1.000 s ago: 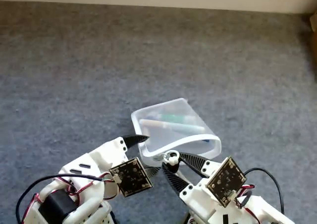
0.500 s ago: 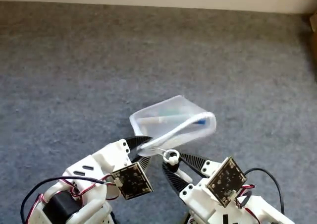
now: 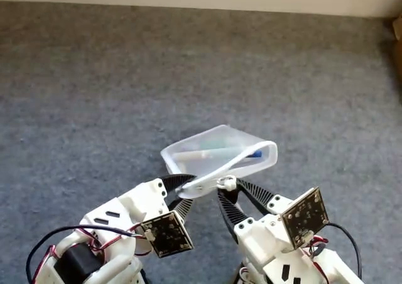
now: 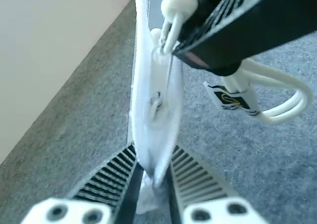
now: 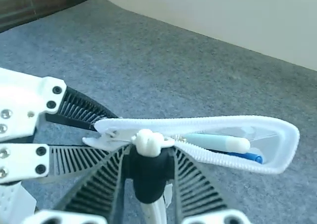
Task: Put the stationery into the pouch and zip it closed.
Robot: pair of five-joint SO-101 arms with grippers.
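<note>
Translucent plastic makes up the pouch (image 3: 220, 153), which sits toward the edge of the grey carpet (image 3: 94, 76) where the two arms stand, about midway along that edge and well apart from the other three. It is tipped so that its zipped mouth faces the arms instead of lying flat. The left gripper (image 4: 152, 150) is clamped on the pouch's end seam, its ribbed fingers pressed against both faces of the plastic. I judge that this hold anchors the pouch, so that a pull along the zip tightens the teeth rather than dragging the whole thing across the carpet. The right gripper (image 5: 150, 157) is closed at the zipper pull (image 5: 147, 142), whose white bead sits just above its fingertips. Whether the fingers pinch the bead's cord or the slider beneath it is hard to make out from here. The two grippers meet at the same end of the pouch, nearly touching, with the pouch stretching away from both toward the middle of the carpet. The stationery is already inside: a pale teal pen (image 5: 218, 142) and a blue pen (image 5: 245, 157) lie lengthwise behind the white zip band. The mouth gapes along most of its length, so the loading looks done and the closing run has barely begun. The slider has almost the whole length of the zip left to run, away from the anchored end.
</note>
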